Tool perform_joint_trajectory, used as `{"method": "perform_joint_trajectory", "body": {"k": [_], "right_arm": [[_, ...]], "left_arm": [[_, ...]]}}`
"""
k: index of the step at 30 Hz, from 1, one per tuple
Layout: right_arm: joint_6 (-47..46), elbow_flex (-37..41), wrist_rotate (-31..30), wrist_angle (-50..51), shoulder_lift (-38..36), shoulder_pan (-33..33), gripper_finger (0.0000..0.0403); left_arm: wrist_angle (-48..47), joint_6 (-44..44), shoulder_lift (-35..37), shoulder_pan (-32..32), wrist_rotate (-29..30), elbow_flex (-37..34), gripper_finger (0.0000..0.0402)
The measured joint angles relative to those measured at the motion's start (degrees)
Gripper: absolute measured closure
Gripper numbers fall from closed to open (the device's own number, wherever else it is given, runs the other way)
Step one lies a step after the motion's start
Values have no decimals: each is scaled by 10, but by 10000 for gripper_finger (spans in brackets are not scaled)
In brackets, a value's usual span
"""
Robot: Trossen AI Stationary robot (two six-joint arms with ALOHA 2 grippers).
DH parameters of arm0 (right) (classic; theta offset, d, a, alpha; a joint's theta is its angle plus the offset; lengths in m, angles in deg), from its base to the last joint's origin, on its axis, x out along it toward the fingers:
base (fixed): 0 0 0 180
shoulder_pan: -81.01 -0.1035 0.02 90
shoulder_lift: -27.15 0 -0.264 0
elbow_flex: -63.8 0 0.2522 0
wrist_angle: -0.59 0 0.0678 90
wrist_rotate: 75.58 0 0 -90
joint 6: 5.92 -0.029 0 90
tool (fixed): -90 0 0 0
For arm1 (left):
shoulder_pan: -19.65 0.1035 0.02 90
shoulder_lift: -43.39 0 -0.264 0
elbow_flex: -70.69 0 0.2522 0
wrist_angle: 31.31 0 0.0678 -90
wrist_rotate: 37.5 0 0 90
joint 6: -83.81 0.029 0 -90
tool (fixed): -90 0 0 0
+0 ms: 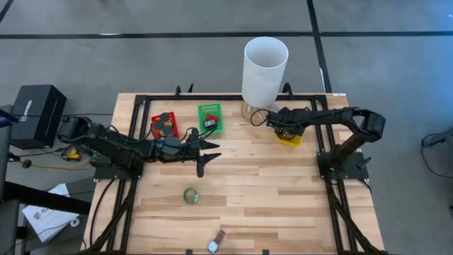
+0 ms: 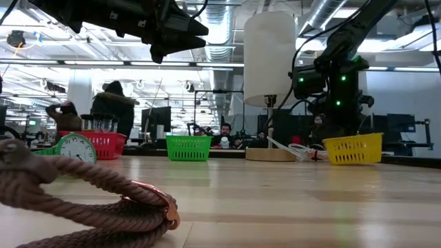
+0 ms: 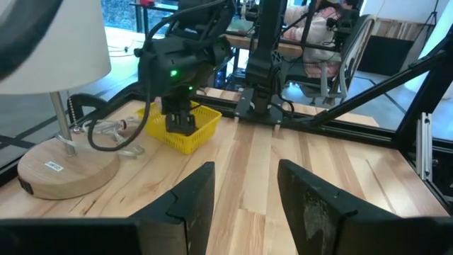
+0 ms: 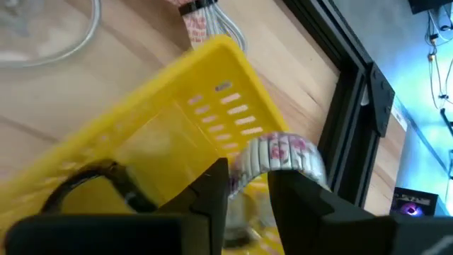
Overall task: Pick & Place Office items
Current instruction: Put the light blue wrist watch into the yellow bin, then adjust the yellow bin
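My right gripper (image 4: pixel 248 188) hangs over the yellow bin (image 1: pixel 288 136) and is opening to let go of a white watch strap with a pink pattern (image 4: pixel 279 154). A dark cord or strap (image 4: pixel 85 180) lies inside that bin. My left gripper (image 1: pixel 207 157) is open and empty, in the air above the table's middle, beside the green bin (image 1: pixel 209 117). A green wristwatch stands on its side on the wood nearer the front. A wristwatch with a brown braided strap (image 1: pixel 214 245) lies at the near edge. Black cylinders stand in the red bin (image 1: pixel 164 126). My right gripper is letting go of the patterned strap, which runs down into the narrow gap between the two fingers. The fingers come from above, pointing down into the yellow bin. The strap stands on edge beyond the fingertips, over the bin's inside.
A tall white cylinder on a round wooden base (image 1: pixel 265 67) stands to the left of the yellow bin, a little further back, with cables (image 3: pixel 106 134) trailing from it. A black frame (image 1: pixel 233 95) borders the table. Bare wood (image 1: pixel 283 191) spreads across the middle and right front.
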Motion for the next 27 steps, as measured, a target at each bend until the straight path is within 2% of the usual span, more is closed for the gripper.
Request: {"method": "perform_joint_trajectory", "body": {"k": [11,17,27], "right_arm": [[-11,0,34,28,-55,-42,300],[-15,0,113,47,-78,-70,300],[-21,0,147,52,-85,-115,300]], "left_arm": [[0,0,0,0,0,0,253],[0,-1,0,0,1,0,253],[0,-2,0,0,2,0,253]]}}
